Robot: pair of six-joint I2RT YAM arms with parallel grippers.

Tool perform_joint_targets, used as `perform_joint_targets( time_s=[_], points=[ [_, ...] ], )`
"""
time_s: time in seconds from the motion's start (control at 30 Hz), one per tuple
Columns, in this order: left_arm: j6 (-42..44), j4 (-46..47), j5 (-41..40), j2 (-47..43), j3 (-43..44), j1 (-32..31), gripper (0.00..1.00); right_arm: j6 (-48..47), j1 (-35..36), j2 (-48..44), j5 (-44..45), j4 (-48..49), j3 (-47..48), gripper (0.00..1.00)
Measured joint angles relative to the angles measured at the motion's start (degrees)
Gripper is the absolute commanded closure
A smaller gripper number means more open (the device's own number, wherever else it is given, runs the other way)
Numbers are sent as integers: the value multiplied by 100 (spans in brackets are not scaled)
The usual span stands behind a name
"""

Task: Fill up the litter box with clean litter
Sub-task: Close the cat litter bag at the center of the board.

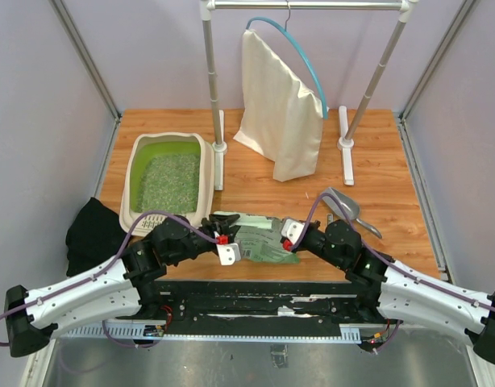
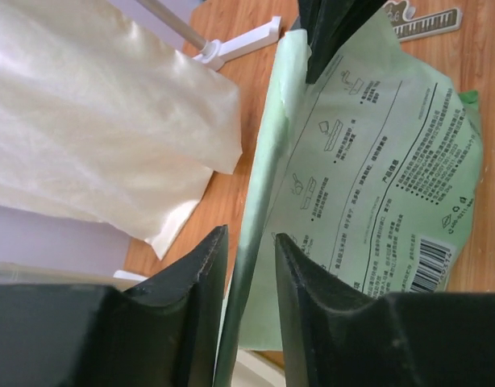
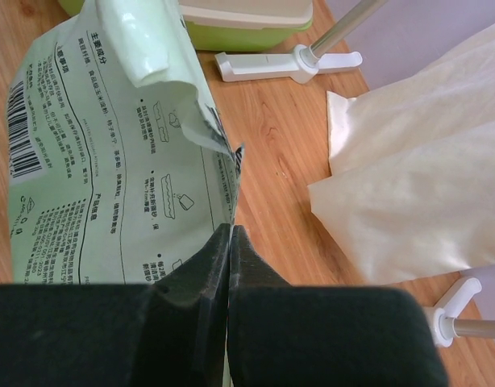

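Looking part-filled at ten o'clock, the beige plastic litter box may want more; right gripper pinches the green plastic bag, left gripper narrow around it.

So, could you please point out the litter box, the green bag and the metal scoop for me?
litter box (image 1: pixel 205 181): top external view, on its beige rim.
green bag (image 2: pixel 376 177): left wrist view, on its printed face.
metal scoop (image 1: pixel 343 203): top external view, on its bowl.
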Motion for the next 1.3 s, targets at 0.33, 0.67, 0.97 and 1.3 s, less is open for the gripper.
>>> perform_joint_targets(
  time_s=[0.33, 0.67, 0.97, 1.3],
  points=[
    [269, 4, 127, 240, -4, 0, 99, 107, 0, -299, -146, -341, 0, 90],
    [826, -553, 487, -922, -516, 0, 99, 1147, -11, -914, -855, -1388, 417, 49],
    [1353, -1222, 817, -820, -518, 0, 100, 2463, -516, -584, -1204, -2184, 2085, 34],
    [1593, -1611, 745, -957, -531, -2, 100, 3386, -1648, 1349, -2767, -3283, 2800, 23]
  ],
)
